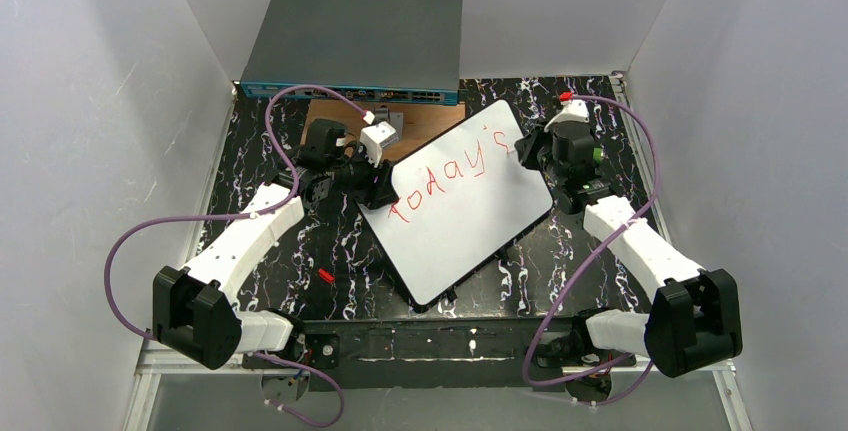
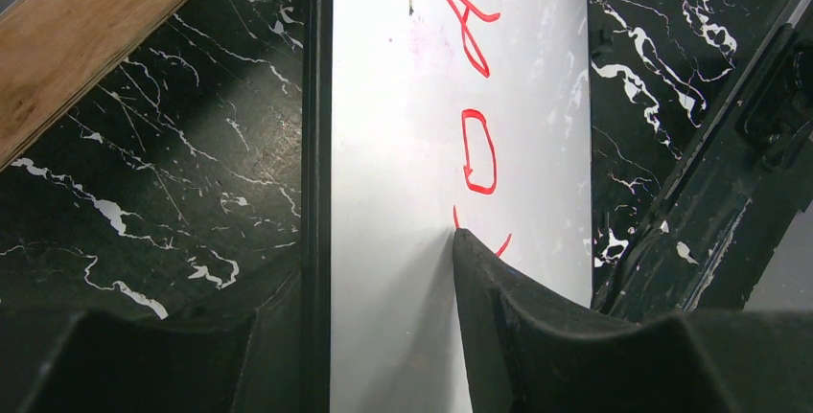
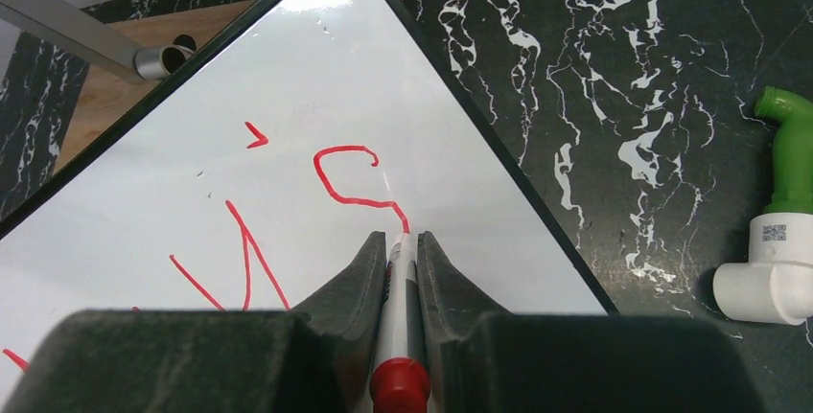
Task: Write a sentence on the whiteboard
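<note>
- The black marbled table point(image 1: 300, 286) carries everything, inside white walls.
- A grey network switch point(image 1: 350, 46) sits at the far edge, ports facing the arms.
- The whiteboard point(image 1: 470, 241) lies mid-table, turned at an angle. Its far corner overlaps a brown wooden plate point(image 1: 428, 131) that lies just in front of the switch. "Today's" is written on it in red.
- The left gripper point(image 1: 380, 189) is at the board's left edge and grasps it. One finger point(image 2: 499, 308) presses on the white face beside the first letters, and the other sits past the black rim.
- The right gripper point(image 3: 400, 238) is clenched on a red marker point(image 3: 395, 336). The marker's tip touches the board at the tail of the "s", near the right edge.
- A white and green pipe fitting point(image 3: 781, 231) lies on the table to the right of the board, apart from it.
- A small red piece point(image 1: 325, 276) lies on the table near the left arm.
</note>
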`<action>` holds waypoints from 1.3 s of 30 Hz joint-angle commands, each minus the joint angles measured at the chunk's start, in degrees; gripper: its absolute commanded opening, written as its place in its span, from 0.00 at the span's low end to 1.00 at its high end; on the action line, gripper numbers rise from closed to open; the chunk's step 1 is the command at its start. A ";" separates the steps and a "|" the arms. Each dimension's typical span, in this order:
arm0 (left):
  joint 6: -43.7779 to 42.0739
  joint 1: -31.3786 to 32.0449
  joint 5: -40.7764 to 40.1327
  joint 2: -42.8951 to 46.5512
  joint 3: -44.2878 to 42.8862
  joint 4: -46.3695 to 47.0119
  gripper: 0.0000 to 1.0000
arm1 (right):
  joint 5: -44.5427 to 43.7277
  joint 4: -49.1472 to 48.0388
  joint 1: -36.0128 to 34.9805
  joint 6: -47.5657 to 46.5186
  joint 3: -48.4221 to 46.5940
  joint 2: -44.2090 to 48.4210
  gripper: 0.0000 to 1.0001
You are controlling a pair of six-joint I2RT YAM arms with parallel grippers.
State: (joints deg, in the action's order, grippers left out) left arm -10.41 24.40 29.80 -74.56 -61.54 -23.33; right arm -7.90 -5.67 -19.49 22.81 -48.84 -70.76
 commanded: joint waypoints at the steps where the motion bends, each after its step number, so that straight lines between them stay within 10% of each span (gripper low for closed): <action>1: -7.08 2.32 2.54 0.47 -0.39 -3.38 0.00 | 3.25 1.27 -0.03 1.67 1.37 0.97 0.01; 39: -7.13 2.32 2.50 0.51 -0.47 -3.30 0.00 | 7.43 4.10 -0.11 -1.20 -0.10 16.49 0.01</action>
State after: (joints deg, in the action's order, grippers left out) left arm -11.09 24.60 30.04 -74.56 -61.67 -23.18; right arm -2.22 -2.79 -19.51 24.51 -48.12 -56.64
